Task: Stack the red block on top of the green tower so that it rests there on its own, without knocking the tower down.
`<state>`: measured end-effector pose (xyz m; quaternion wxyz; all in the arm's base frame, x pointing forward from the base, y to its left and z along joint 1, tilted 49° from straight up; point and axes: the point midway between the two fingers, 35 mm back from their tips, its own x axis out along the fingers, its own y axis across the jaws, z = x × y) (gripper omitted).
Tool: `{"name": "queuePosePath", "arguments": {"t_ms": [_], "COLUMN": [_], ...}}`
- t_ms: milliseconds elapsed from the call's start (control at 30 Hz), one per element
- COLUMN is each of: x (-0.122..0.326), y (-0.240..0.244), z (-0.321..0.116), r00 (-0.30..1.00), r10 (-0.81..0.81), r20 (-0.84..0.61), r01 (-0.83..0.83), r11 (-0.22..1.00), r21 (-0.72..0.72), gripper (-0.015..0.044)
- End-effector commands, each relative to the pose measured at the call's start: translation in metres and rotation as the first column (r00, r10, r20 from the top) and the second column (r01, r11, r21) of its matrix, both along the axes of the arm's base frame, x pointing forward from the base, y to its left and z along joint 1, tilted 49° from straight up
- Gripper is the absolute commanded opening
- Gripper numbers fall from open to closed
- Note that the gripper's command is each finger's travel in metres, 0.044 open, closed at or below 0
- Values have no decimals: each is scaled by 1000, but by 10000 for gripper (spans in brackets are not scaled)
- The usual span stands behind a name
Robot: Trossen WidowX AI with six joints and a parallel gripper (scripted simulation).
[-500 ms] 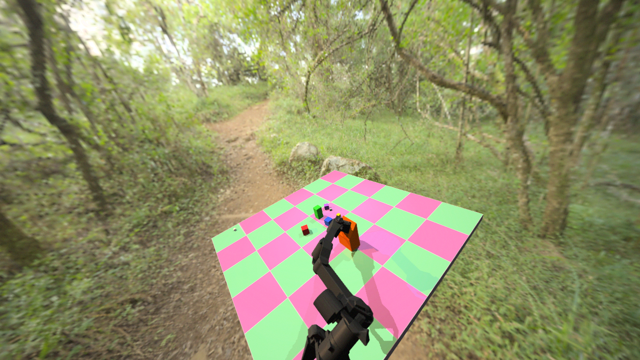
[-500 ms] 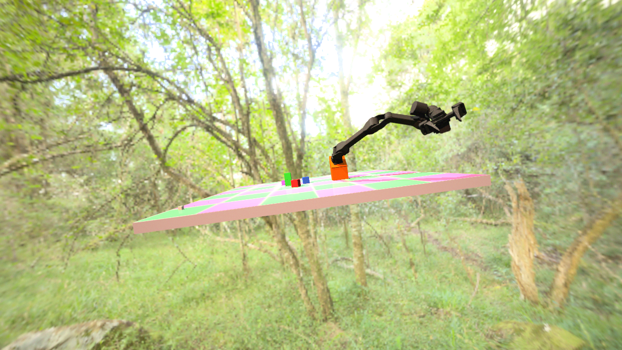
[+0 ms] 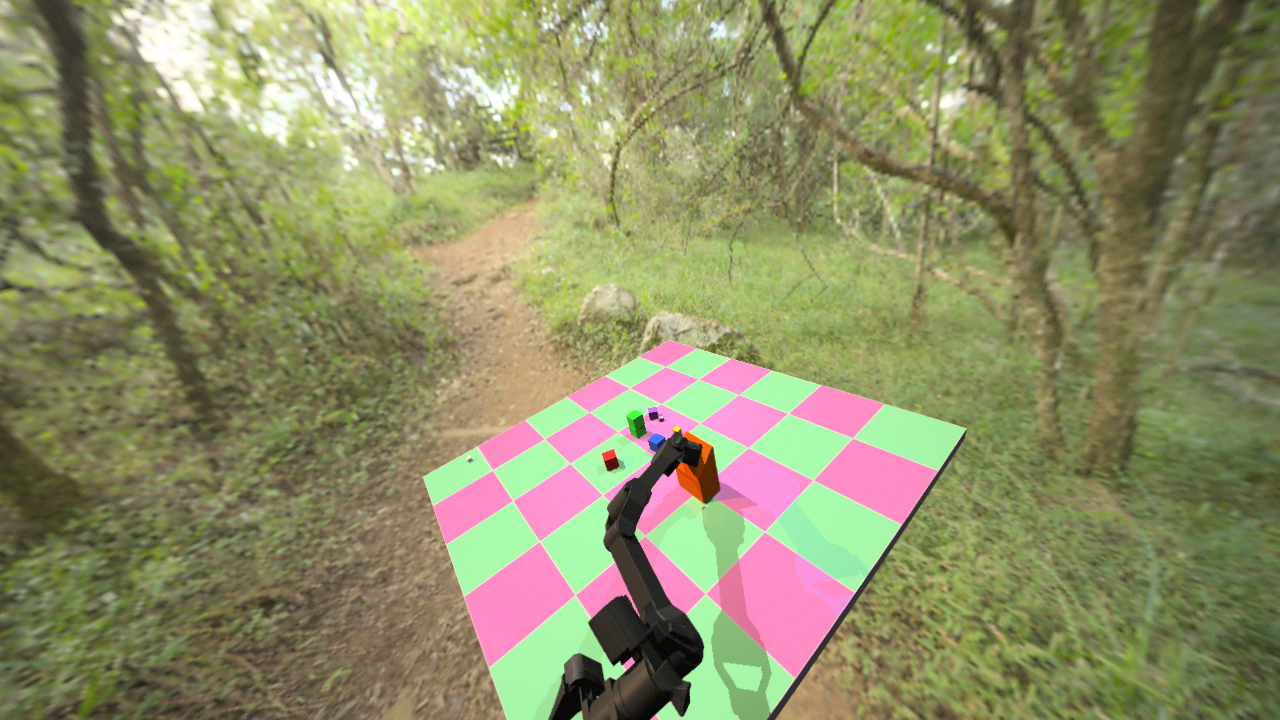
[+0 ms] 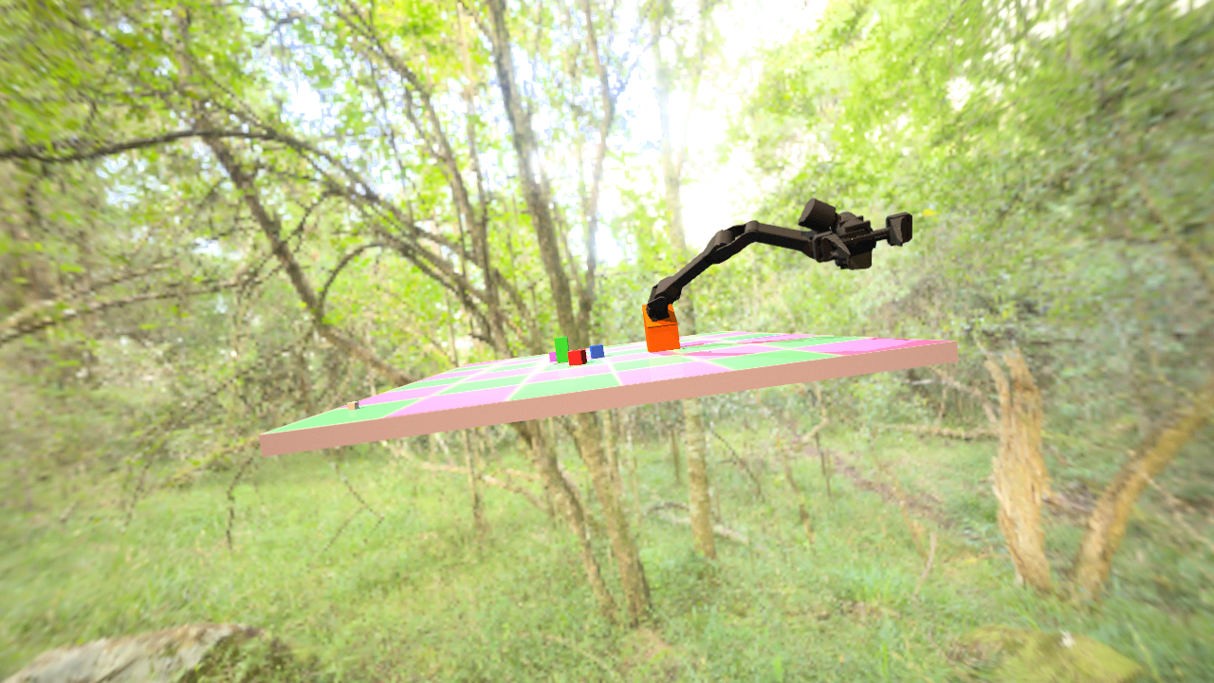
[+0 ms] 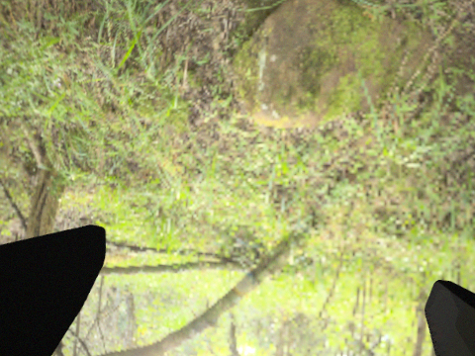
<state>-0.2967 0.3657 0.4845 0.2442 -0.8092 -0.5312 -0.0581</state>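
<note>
The red block (image 3: 610, 460) (image 4: 577, 358) sits on the chequered table, apart from the green tower. The green tower (image 3: 635, 423) (image 4: 561, 349) stands upright, with nothing on top of it. In the top view it is behind the red block and slightly right. My gripper (image 5: 271, 273) is open and empty, its two dark fingers wide apart in the wrist view. It is raised high, far from both, at the lower edge of the top view and the right of the exterior view. The wrist view shows neither the block nor the tower, only the forest background.
A blue block (image 3: 656, 442) (image 4: 597, 350) lies between the tower and the orange box (image 3: 699, 479) (image 4: 662, 337) at the arm's foot. A small purple block (image 3: 652, 412) is behind the tower. A tiny pale cube (image 3: 469, 459) (image 4: 353, 405) lies near the table's (image 4: 594, 406) far-left corner.
</note>
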Motion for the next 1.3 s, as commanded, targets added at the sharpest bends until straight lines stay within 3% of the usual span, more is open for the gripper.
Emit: {"name": "queuePosePath", "arguments": {"t_ms": [0, 300, 667, 1267], "x": [27, 94, 181, 329], "y": [21, 61, 96, 114], "z": [10, 32, 48, 51], "r00": [988, 875, 618, 120], "r10": [-86, -254, -353, -195], "r20": [132, 412, 702, 974], "r01": [89, 292, 520, 789], "r11": [996, 956, 854, 614], "r21": [-16, -32, -28, 26], "gripper": [440, 440, 440, 440]}}
